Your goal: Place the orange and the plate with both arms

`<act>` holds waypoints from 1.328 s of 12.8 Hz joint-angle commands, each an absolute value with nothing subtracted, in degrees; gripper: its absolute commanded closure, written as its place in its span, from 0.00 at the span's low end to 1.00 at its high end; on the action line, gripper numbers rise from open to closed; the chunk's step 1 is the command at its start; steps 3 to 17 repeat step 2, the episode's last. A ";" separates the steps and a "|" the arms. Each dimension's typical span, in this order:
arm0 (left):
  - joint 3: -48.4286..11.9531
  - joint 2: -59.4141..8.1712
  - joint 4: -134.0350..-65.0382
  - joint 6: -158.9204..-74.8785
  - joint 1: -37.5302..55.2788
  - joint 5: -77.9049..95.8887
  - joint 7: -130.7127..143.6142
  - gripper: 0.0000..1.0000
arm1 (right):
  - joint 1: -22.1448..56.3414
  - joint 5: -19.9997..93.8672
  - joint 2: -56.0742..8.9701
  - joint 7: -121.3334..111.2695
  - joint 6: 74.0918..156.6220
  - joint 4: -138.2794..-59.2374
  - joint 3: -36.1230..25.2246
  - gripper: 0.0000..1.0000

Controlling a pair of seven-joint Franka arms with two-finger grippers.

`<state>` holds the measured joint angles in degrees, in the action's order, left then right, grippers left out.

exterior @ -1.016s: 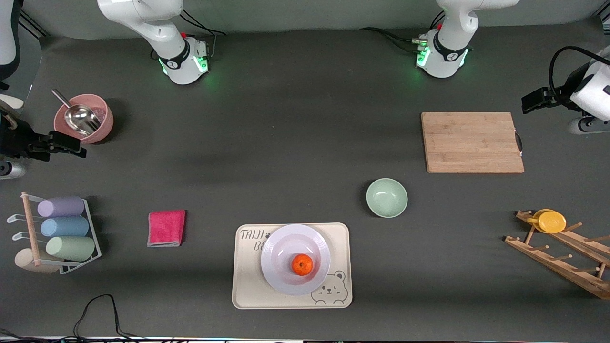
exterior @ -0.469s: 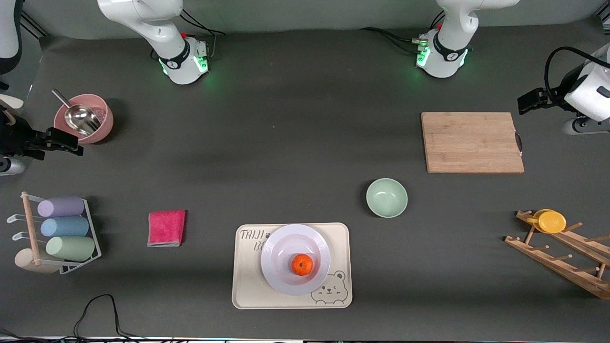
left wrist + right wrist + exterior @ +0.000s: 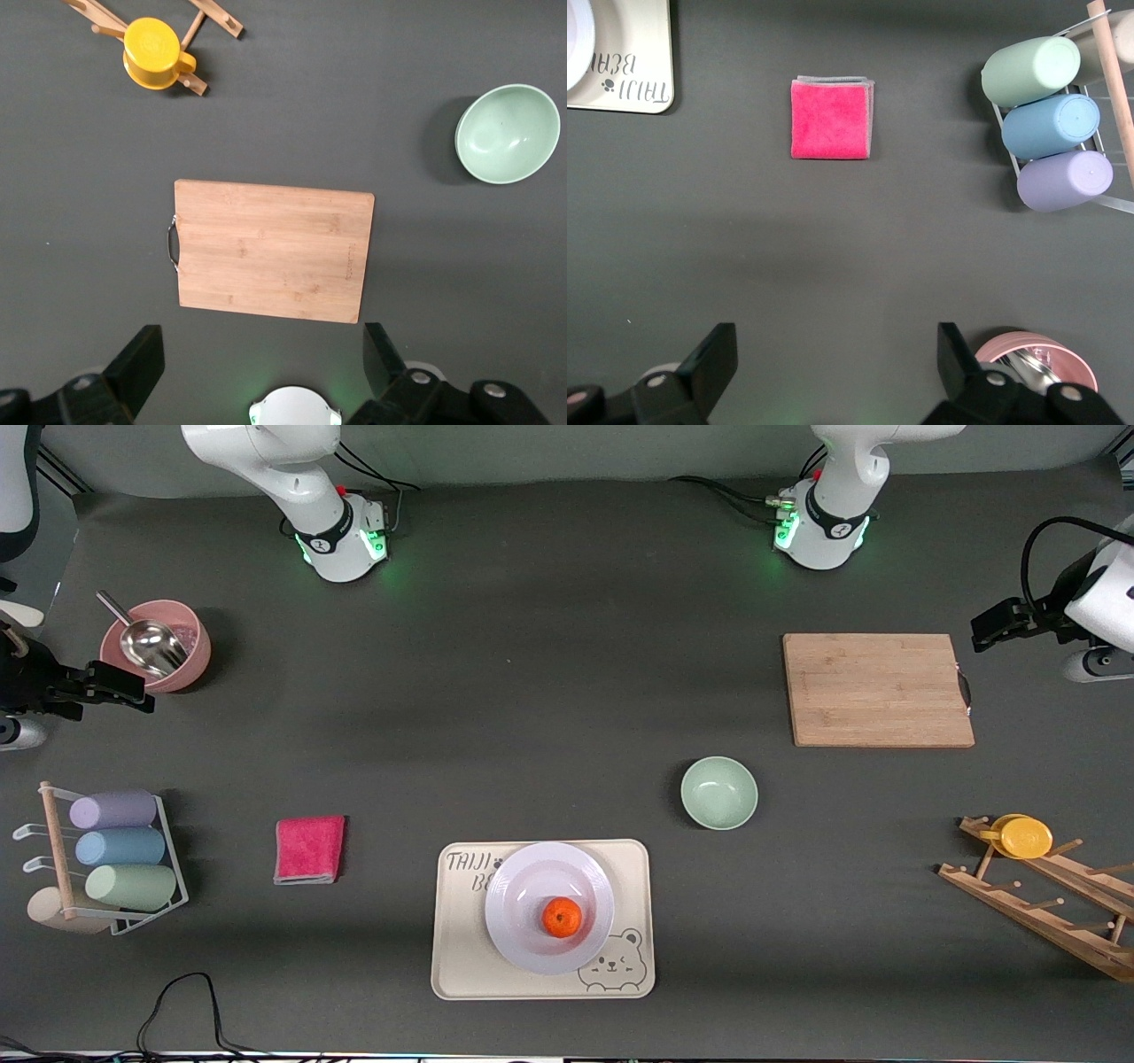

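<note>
On the cream tray sits the plate, orange resting in it. I see the left gripper and right gripper parked at opposite worktop ends, jaws apart, empty. Plate looks stiff, glossy, slippery: I'd take its rim. Orange is light, rolls; pinch gently across its middle.

L gripper moved slightly vs before; R gripper barely shifted.

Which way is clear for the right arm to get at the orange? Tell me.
Probably from above: the orange sits uncovered on the plate, nothing over it. The right tool, open, hangs beside the pink bowl, well off.
</note>
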<state>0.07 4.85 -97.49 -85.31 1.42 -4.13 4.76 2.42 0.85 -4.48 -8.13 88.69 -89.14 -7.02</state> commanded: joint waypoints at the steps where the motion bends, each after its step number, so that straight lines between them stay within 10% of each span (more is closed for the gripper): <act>1: -0.43 6.68 -98.79 -86.22 -1.04 -3.08 4.40 0.00 | 2.20 -0.61 -3.60 -6.50 87.28 -88.68 -6.50 0.00; 17: -2.01 6.59 -98.18 -85.87 -1.66 -2.47 4.48 0.00 | 2.28 -0.62 -3.60 -6.59 87.28 -88.59 -6.50 0.00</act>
